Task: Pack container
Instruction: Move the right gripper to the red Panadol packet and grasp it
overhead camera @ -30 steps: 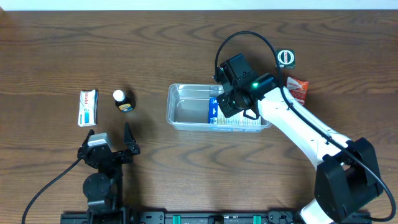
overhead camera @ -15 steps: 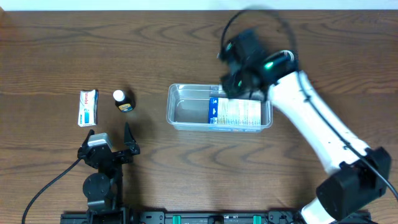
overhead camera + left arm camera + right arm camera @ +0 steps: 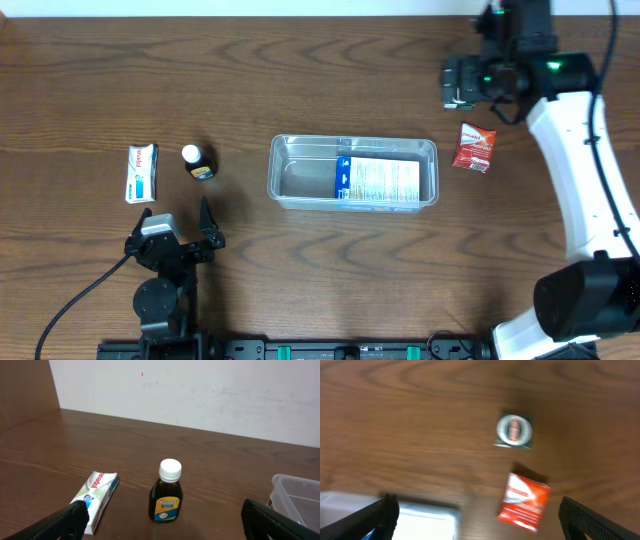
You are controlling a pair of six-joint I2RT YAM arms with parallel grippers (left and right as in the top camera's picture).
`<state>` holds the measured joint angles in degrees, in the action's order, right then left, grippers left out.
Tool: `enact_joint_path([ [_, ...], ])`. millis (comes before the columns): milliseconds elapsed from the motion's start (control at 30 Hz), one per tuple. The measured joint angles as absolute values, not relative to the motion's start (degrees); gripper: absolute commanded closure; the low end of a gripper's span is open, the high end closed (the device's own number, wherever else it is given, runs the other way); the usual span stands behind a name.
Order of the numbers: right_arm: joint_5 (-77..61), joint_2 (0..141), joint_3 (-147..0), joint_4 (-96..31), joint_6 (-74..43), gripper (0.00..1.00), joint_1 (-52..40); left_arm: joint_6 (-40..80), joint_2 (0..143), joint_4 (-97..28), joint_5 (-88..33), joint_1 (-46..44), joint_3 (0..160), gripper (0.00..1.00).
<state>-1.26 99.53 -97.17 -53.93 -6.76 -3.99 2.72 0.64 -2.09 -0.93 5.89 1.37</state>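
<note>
The container (image 3: 300,172) sits at the centre of the wooden surface (image 3: 250,60), with a blue-and-white packet (image 3: 378,181) lying flat in its right half. Right gripper (image 3: 477,512): jaws wide, empty, above a small square green box and a red sachet (image 3: 524,501). Left gripper (image 3: 177,222): jaws wide, empty, facing a brown bottle (image 3: 166,492) and a carton (image 3: 97,494).

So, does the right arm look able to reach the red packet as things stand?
Probably yes. The right gripper hangs open above the red packet, which lies flat on the table, apart from the container and the small square green box, with nothing over it.
</note>
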Motion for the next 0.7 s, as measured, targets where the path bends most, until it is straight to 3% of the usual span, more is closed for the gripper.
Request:
enact_joint_path([
  [267,-1.0,103.0,-85.8,-47.9,-12.9,0.03,3.4,2.7,0.6,-2.1,-0.9,5.9,1.4,0.02],
  [700,-1.0,105.7,-72.5,-33.4,-15.0,0.08,3.6,2.7,0.6,-2.1,-0.9,5.9,1.4,0.02],
])
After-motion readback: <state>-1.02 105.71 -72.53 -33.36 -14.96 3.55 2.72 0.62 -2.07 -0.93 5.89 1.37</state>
